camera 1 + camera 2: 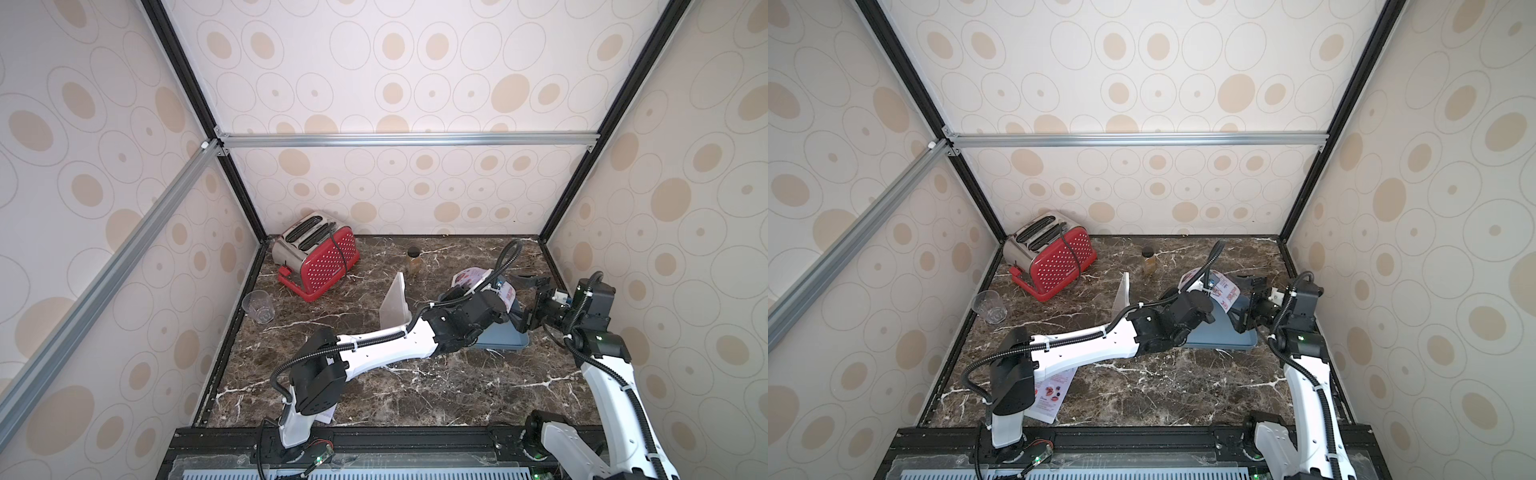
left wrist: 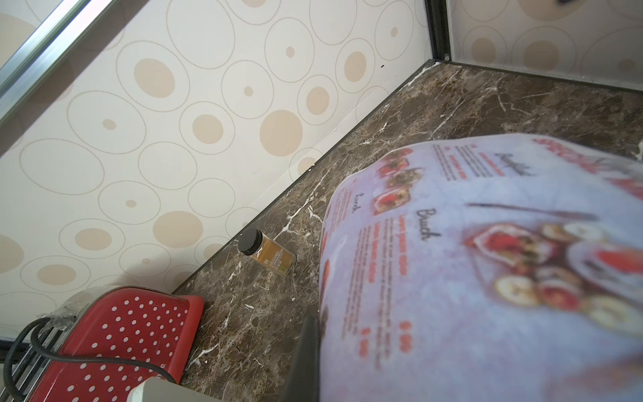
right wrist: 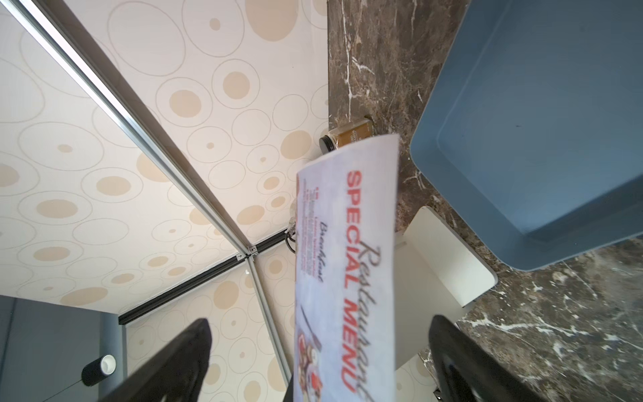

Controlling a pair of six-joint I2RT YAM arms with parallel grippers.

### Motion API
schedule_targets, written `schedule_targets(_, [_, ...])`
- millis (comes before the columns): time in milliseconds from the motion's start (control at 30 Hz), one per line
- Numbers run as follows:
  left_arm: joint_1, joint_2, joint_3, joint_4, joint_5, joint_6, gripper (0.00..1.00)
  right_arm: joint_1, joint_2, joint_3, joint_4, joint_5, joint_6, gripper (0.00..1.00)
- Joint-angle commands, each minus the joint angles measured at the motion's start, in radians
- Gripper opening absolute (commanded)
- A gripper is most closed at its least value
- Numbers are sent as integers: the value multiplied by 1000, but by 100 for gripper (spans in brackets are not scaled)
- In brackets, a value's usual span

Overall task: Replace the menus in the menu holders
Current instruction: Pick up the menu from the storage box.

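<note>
A white menu with a red "SPECIAL MENU" heading hangs curled in the air over the blue-grey tray. My left gripper is shut on it; one dark finger shows against the sheet. My right gripper is open, its two fingers standing wide on either side of the menu's free edge without touching it. In both top views the right gripper is just right of the sheet. The white menu holder stands empty at mid-table. Another menu lies flat near the left arm's base.
A red dotted toaster sits at the back left with a clear glass cup in front of it. A spice jar stands near the back wall. The left arm stretches across the table's middle. Patterned walls enclose three sides.
</note>
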Motion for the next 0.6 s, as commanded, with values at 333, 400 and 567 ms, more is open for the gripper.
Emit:
schedule_targets(333, [-4,-56,19,29,-11,-17,0,-2,38,-17,213,-45,141,57])
schedule_targets(400, [-4,-60,11,37,-9,-17,0,-2,44,-12,211,-51,135,50])
schedule_targets(567, [-7,-69,-5,50,-15,-11,0,-2,49,0,185,-52,112,31])
